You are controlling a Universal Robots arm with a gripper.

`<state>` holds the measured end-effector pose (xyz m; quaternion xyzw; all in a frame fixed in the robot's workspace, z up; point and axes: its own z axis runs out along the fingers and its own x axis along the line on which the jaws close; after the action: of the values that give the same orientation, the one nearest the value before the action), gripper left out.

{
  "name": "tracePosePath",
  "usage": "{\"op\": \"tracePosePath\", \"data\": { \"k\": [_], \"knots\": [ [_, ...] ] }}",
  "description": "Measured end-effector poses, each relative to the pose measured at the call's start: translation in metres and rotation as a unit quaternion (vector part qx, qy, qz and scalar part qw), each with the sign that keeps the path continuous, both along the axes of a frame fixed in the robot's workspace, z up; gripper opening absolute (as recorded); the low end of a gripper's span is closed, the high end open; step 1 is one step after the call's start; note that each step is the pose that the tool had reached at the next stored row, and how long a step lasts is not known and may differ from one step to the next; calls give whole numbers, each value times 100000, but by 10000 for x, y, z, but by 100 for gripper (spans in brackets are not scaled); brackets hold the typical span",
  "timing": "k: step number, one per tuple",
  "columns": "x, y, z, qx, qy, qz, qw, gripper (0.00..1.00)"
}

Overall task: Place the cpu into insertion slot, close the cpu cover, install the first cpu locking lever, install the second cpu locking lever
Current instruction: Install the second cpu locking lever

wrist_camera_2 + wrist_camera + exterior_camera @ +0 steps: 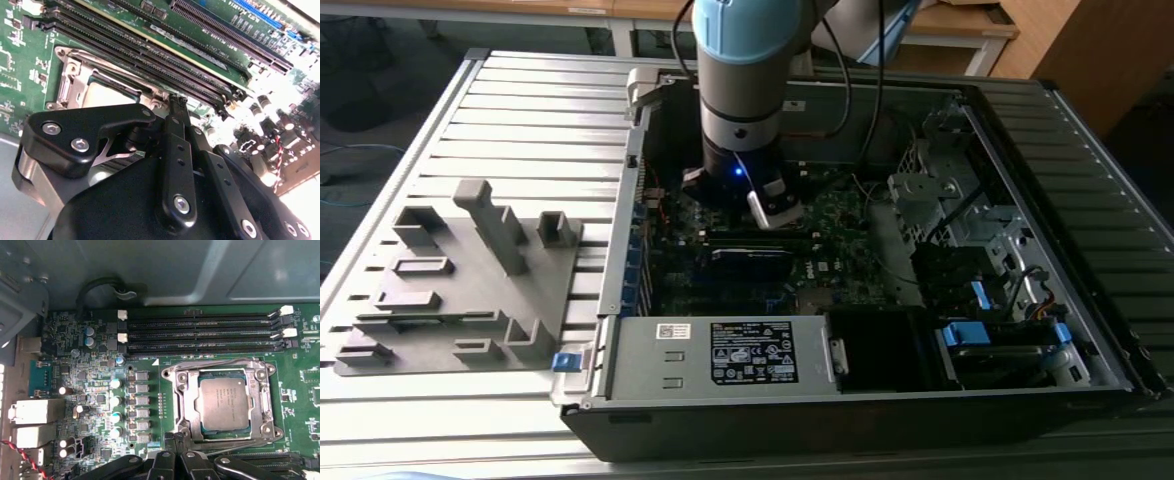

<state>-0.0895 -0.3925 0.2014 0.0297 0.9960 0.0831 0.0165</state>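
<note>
The cpu point(225, 402) lies flat in the insertion slot point(202, 426) on the green motherboard, its dull silver top showing. The silver cpu cover point(187, 405) lies flat around it, framing the chip. A thin metal lever rod point(215, 364) runs along the socket edge nearest the memory slots. My gripper point(176, 438) is shut, its black fingertips together just outside the opposite socket edge, holding nothing that I can see. In the second wrist view the gripper point(178, 102) stands beside the cpu point(105, 96) and the cover point(65, 90). In the exterior view the gripper point(771, 215) reaches down into the open computer case.
Long black memory slots point(200, 332) run beside the socket, with capacitors point(116, 400) on another side. The case walls point(620, 250), power supply point(720, 350) and drive cage point(961, 200) hem in the arm. A grey parts fixture point(454, 280) sits on the table at the exterior view's left.
</note>
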Motion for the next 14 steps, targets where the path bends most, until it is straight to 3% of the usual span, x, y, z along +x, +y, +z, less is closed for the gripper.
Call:
{"op": "tracePosePath", "data": {
  "k": [14],
  "knots": [
    [5,0,299,-40,4,-8,100000,11]
  ]
}}
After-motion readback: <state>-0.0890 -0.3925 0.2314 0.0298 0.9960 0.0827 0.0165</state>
